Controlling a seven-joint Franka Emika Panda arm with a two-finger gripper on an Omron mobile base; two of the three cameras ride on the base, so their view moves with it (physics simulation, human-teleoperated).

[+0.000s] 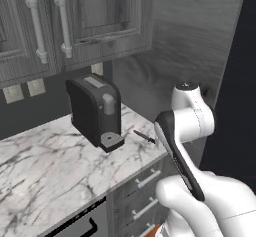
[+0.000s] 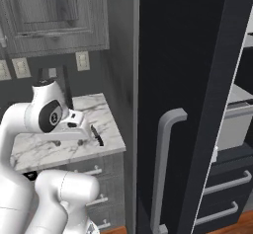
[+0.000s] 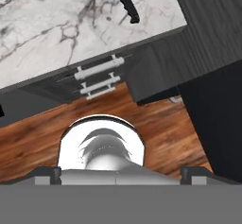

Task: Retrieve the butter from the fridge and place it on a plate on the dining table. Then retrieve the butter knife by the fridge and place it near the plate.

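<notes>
The butter knife (image 1: 145, 137) is tiny with a dark handle and lies on the marble counter's right end, beside the fridge (image 2: 183, 55). It also lies near the counter's front corner (image 2: 96, 135) and sits at the top of the hand view (image 3: 126, 3). My gripper (image 3: 120, 172) is open and holds nothing, its tips wide apart. It hangs over the counter's front edge (image 2: 69, 140), just left of the knife and apart from it. The butter, the plate and the dining table are out of view.
A black coffee machine (image 1: 95, 110) stands on the counter left of the knife. Grey drawers with bar handles (image 3: 99, 69) sit under the counter, above a wood floor (image 3: 156, 119). Wall cabinets (image 1: 75, 21) hang overhead. A pale bin (image 2: 236, 127) shows inside the fridge at far right.
</notes>
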